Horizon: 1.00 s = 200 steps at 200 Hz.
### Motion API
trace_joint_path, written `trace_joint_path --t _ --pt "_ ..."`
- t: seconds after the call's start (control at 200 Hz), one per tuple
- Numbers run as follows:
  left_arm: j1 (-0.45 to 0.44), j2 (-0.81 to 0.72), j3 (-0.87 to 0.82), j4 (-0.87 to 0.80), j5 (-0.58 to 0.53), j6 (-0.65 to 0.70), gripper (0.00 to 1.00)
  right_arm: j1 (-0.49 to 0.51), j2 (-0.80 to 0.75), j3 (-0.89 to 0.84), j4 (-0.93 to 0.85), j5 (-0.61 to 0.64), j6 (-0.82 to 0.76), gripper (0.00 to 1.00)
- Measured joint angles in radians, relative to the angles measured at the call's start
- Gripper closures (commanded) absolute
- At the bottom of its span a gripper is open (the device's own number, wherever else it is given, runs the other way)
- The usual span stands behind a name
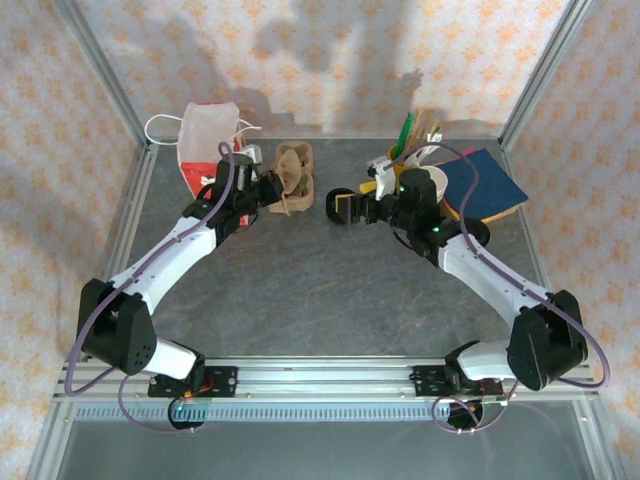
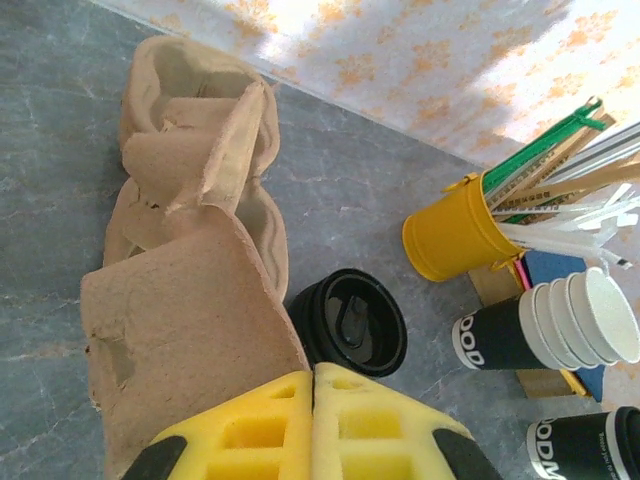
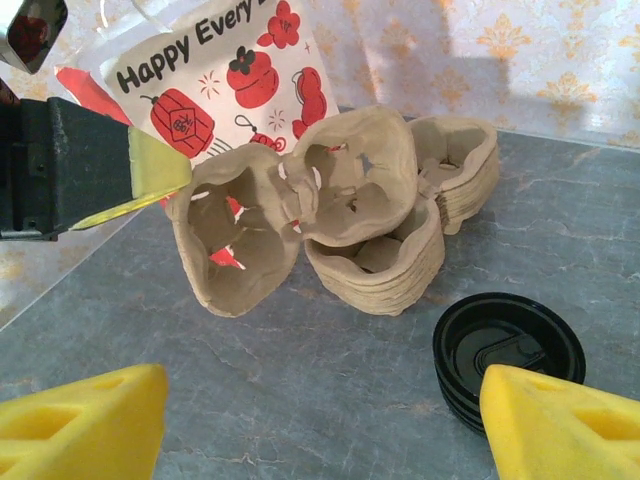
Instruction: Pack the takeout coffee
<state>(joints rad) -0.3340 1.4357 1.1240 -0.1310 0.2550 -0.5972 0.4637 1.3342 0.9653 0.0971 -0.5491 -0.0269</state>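
Lid up, the takeout coffee [image 3: 508, 350] stands on the worktop [image 3: 300, 370] far to the right, by the stack of cups, its long axis vertical. The right fingers [image 3: 555, 420] are spread wide and hold nothing. A stack of loose lids sits just ahead of them, off toward one finger rather than centred. The left fingers [image 2: 250, 430] are pressed together, apparently pinching the rim of the top carrier [image 3: 240, 240], which tilts up off its stack. The right arm looks better placed for the grab.

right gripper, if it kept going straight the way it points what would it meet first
Probably the pulp cup carriers, dead ahead of the open right gripper. The stack of loose lids sits off to one side and might get clipped; depth is unclear.
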Motion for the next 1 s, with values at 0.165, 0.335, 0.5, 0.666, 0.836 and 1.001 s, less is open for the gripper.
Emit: trace_joint_path --t 0.165,0.335,0.5,0.666,0.836,1.001 --pt "0.0 0.011 -0.027 -0.022 -0.01 -0.016 1.0 0.0 0.02 0.0 0.0 -0.001 0.003 0.19" --pt "0.0 0.028 -0.039 -0.05 -0.035 -0.042 1.0 0.0 0.024 0.0 0.001 0.0 0.003 0.19" --pt "0.0 0.026 -0.04 -0.066 -0.054 -0.058 1.0 0.0 0.033 0.0 0.001 -0.001 0.006 0.2" --pt "0.0 -0.017 -0.04 -0.089 -0.061 -0.057 1.0 0.005 0.051 0.0 0.002 -0.002 0.006 0.2" --pt "0.0 -0.09 -0.04 -0.105 -0.053 -0.045 1.0 0.022 0.087 0.003 0.05 -0.032 -0.01 0.2" --pt "0.0 -0.133 -0.056 -0.1 -0.03 -0.026 1.0 0.049 0.256 0.128 0.085 -0.097 -0.057 0.2"
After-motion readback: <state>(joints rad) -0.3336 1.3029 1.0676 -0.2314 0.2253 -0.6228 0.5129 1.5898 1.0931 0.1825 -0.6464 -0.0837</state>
